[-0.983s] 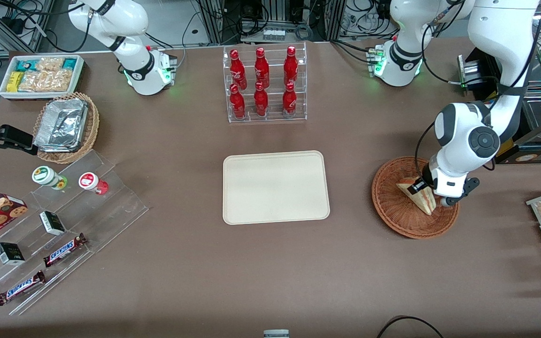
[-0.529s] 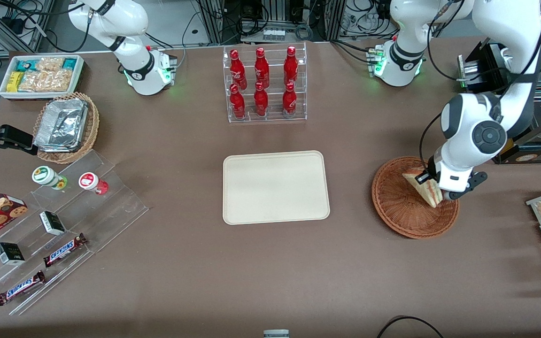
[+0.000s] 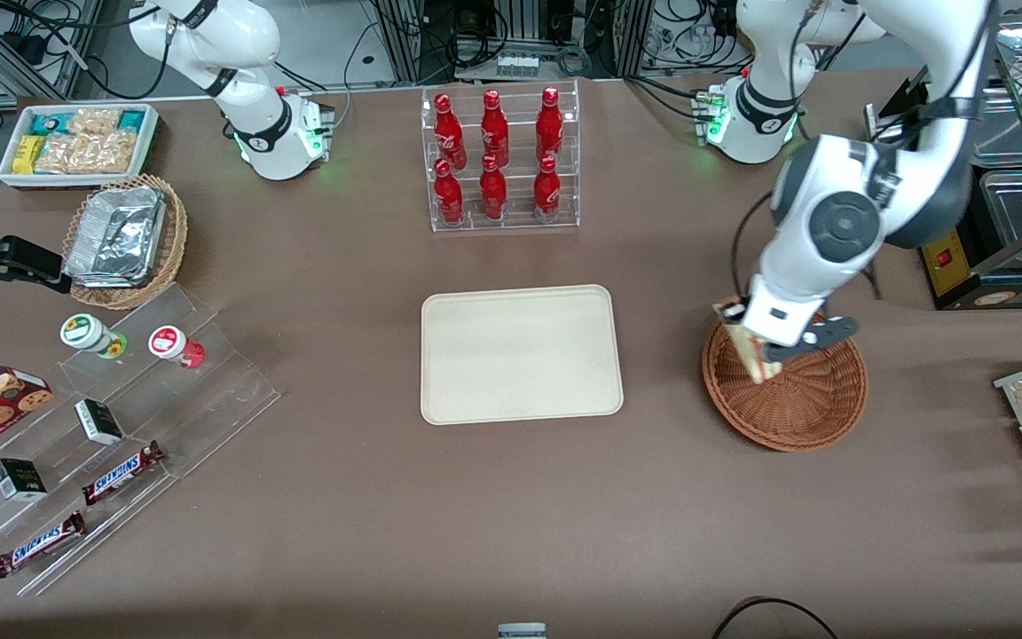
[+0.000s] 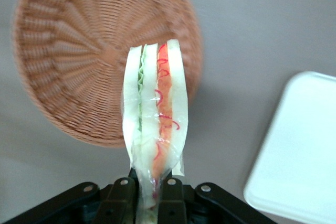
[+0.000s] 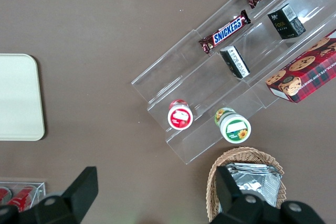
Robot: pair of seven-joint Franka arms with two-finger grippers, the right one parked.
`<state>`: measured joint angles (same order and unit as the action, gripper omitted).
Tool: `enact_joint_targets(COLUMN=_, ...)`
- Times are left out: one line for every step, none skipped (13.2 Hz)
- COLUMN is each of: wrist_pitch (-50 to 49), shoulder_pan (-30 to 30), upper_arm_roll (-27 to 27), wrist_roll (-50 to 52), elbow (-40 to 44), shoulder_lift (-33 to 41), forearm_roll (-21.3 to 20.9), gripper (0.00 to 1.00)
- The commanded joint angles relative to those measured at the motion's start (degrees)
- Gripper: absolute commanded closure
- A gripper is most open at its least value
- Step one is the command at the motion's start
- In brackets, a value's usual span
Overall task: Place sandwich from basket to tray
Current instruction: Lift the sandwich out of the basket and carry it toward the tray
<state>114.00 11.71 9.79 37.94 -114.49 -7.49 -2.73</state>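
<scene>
Gripper (image 4: 148, 195) jaws clamped tight on the sandwich (image 4: 153, 124), gripping its narrow end. The basket (image 3: 808, 399) lies beneath the jaws, the tray (image 3: 520, 353) apart on the tabletop.

Left arm (image 3: 839, 240) glossy white shell, dark grey round joint caps, black cable looped along the wrist, green status light at its base (image 3: 746, 120), gripper (image 3: 755, 342) with white body, black fingers (image 4: 170, 200), silver screws on black mount

Bright, even overhead light falls on the brown surface (image 3: 342, 497), and shadows are soft. In the left wrist view the basket (image 4: 68, 56) is blurred, while the sandwich (image 4: 155, 114) is sharper.
</scene>
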Motion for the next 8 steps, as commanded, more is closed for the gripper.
enact_joint_targets(wrist_pitch=-1.2, shoulder_pan=6.8, upper_arm_roll=-0.6, wrist_roll=-1.0, elbow=5.2, shoulder_lift=-3.5, forearm_roll=1.9, gripper=1.0)
enact_joint_targets(wrist_pitch=-1.3, shoulder_pan=9.2, upper_arm_roll=-0.6, wrist_roll=-1.1, elbow=7.2, shoulder_lift=-5.3, forearm_roll=2.3, gripper=1.0)
enact_joint_targets(wrist_pitch=-1.2, shoulder_pan=11.0, upper_arm_roll=-0.6, wrist_roll=-1.1, elbow=9.3, shoulder_lift=-7.3, forearm_roll=3.1, gripper=1.0)
enact_joint_targets(wrist_pitch=-1.1, shoulder_pan=13.1, upper_arm_roll=-0.6, wrist_roll=-1.1, elbow=11.5, shoulder_lift=-9.6, forearm_roll=3.5, gripper=1.0)
enact_joint_targets(wrist_pitch=-1.1, shoulder_pan=15.1, upper_arm_roll=-0.6, wrist_roll=-1.0, elbow=14.1, shoulder_lift=-12.1, forearm_roll=3.5, gripper=1.0)
enact_joint_targets(wrist_pitch=-1.1, shoulder_pan=16.8, upper_arm_roll=-0.6, wrist_roll=-0.2, elbow=16.6, shoulder_lift=-14.4, forearm_roll=3.6, gripper=1.0)
enact_joint_targets(wrist_pitch=-1.1, shoulder_pan=18.3, upper_arm_roll=-0.6, wrist_roll=-0.1, elbow=18.8, shoulder_lift=-16.2, forearm_roll=3.7, gripper=1.0)
enact_joint_targets(wrist_pitch=-1.0, shoulder_pan=19.7, upper_arm_roll=-0.6, wrist_roll=0.3, elbow=20.9, shoulder_lift=-18.2, forearm_roll=4.4, gripper=1.0)
